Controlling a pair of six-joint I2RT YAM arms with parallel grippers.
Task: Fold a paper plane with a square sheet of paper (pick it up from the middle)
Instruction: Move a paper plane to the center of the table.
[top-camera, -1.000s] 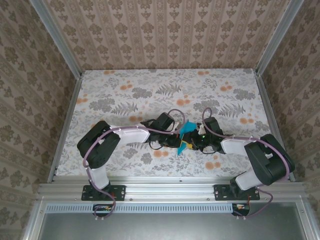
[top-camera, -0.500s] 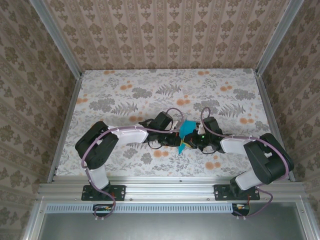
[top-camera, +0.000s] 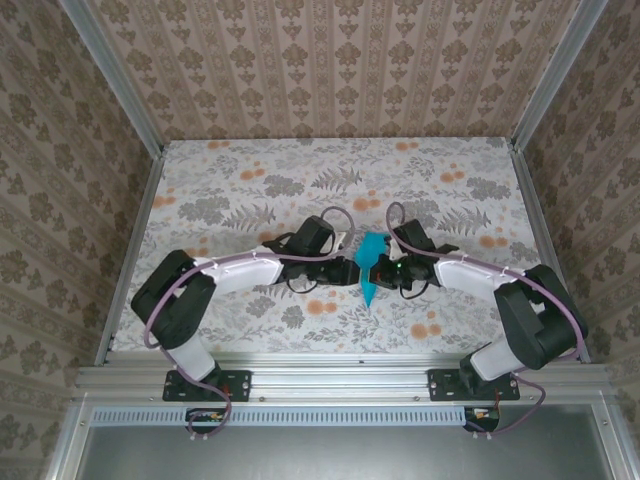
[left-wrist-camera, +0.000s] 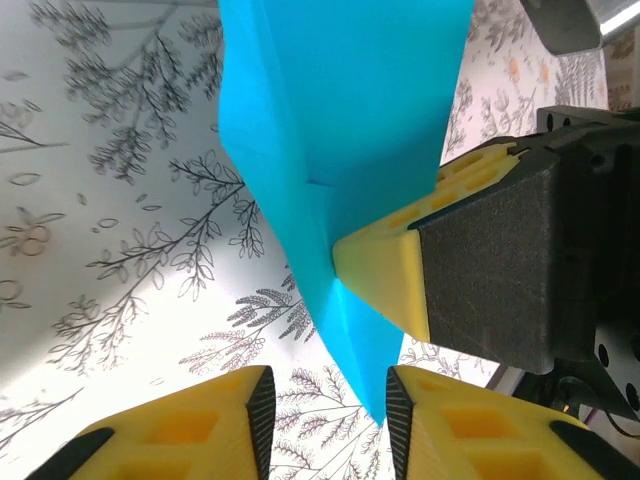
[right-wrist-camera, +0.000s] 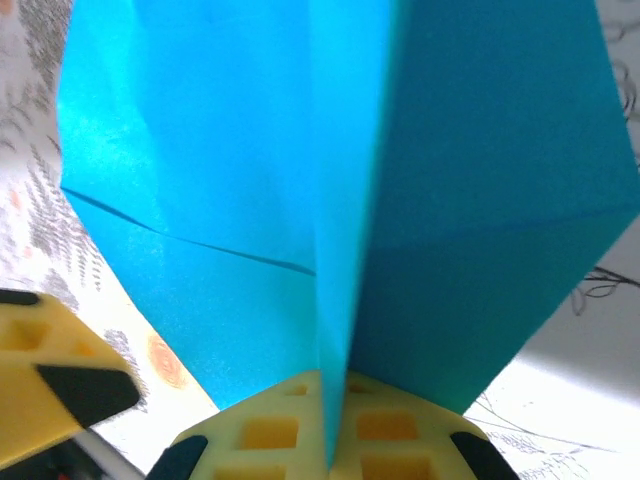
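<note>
Both arms meet mid-table (top-camera: 250, 190). The left gripper (top-camera: 347, 270) and right gripper (top-camera: 386, 268) crowd the plane (top-camera: 368, 268) from its left and right sides, so those flanks are blocked. Purple cables loop over each wrist. Papered walls (top-camera: 320, 70) close the left, far and right sides, and a metal rail (top-camera: 340, 378) runs along the near edge. We see free tabletop far of the grippers and out toward both side edges, with less room on the near side.

The plane sits about centre-table, between the two grippers. Its long axis runs near-far, with the sharp tip pointing near toward the rail and the wide end far. We cannot tell whether the tip touches the table.

In the right wrist view, the right gripper (right-wrist-camera: 330, 405) is pinched tight on the plane's (right-wrist-camera: 300, 170) centre crease. In the left wrist view, the left gripper (left-wrist-camera: 327, 392) has its jaws a narrow way apart. The plane's (left-wrist-camera: 340, 130) tip hangs in that gap, ungripped.
</note>
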